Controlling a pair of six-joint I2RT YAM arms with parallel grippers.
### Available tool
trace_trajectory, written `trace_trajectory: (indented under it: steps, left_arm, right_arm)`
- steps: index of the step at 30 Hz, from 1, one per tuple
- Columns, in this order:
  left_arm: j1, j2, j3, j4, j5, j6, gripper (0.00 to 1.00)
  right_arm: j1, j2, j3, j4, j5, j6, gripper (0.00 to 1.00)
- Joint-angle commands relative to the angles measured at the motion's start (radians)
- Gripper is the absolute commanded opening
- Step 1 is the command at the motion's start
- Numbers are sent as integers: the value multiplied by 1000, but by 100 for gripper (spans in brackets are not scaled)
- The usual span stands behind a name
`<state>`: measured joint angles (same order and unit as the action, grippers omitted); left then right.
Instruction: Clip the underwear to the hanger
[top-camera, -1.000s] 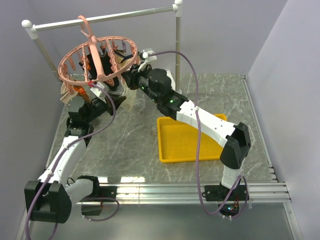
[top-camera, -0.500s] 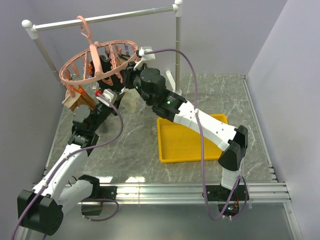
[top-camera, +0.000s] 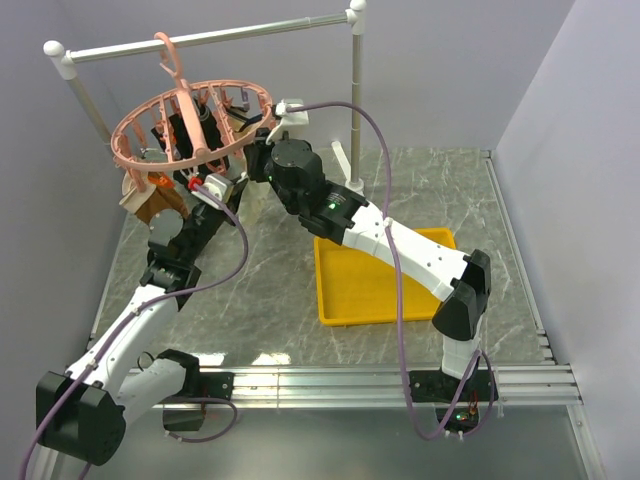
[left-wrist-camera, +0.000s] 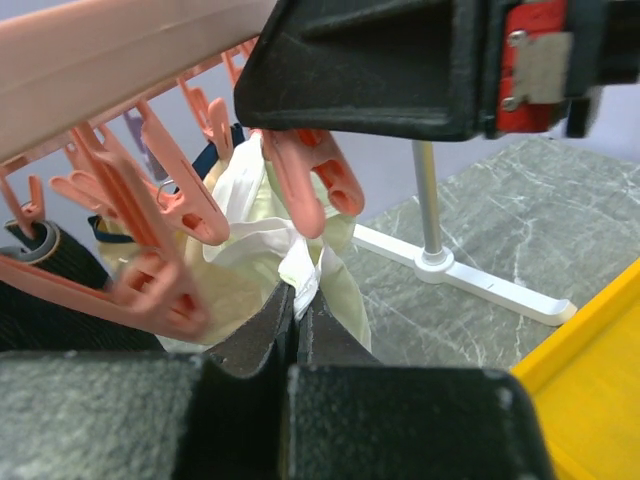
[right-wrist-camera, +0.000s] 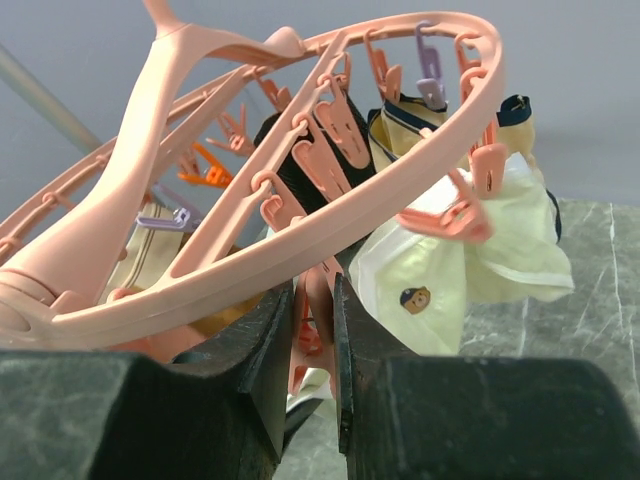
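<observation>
Over the last second the left arm rises from a low reach under the hanger (right-wrist-camera: 300, 225) until its wrist sits just beneath the ring's near edge. The right gripper hardly moves, and the ring tips and drifts slightly left on the white rail (top-camera: 200, 38). Judging by this, the fabric is now lifted to clip height and the clipping step is in hand, not yet finished.

The left gripper (left-wrist-camera: 297, 305) has its fingers pressed together on a fold of the underwear (left-wrist-camera: 245, 215) — pale cream cloth bunched just below a pink clip (left-wrist-camera: 315, 180), which hangs right above the pinch. Whether that clip already bites the cloth cannot be told.

The right gripper (right-wrist-camera: 312, 300) is nearly closed, its fingers squeezing a pink clip under the ring's near edge — probably to spread its mouth.

The underwear hangs at the hanger's near right side, well off the table; the yellow tray (top-camera: 345, 300) lies near and right.
</observation>
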<state>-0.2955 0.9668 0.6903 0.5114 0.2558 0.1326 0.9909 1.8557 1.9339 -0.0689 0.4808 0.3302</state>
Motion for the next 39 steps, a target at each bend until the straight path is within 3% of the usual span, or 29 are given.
trace_trajectory:
  steps: [1,39]
  left_arm:
    - [-14,3,3,65,-13,-22,0]
    - [-47,24,78,24,-150,-109,0]
  right_arm:
    - [5,7,56,11,65,41,0]
    - [31,50,71,-12,179,56,0]
